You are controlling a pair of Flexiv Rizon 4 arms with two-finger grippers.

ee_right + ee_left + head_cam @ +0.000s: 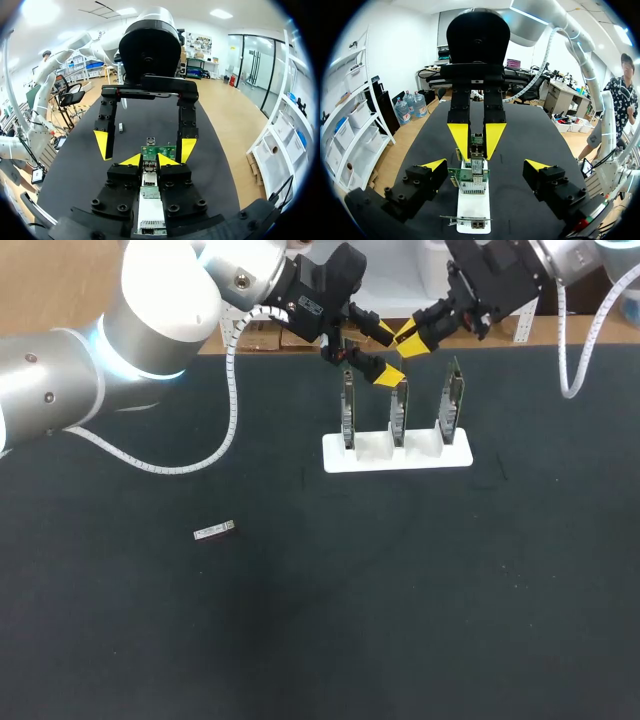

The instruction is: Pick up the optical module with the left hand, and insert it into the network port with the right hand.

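Note:
My right gripper [413, 338] is shut on a small metal optical module [477, 148], held just above the middle network card [399, 412] on the white stand [400, 456]. In the right wrist view the module [149, 178] sits between my fingertips, with the green card [158, 150] just ahead. My left gripper [388, 355] hangs open and empty, facing the right one. Its yellow tips straddle the same card [470, 181] without touching it. Another optical module [214, 531] lies flat on the black table, far left of the stand.
Three green network cards stand upright in the stand, the outer ones being the left card [348, 410] and the right card [453, 400]. Both arms crowd the space above the stand at the table's back edge.

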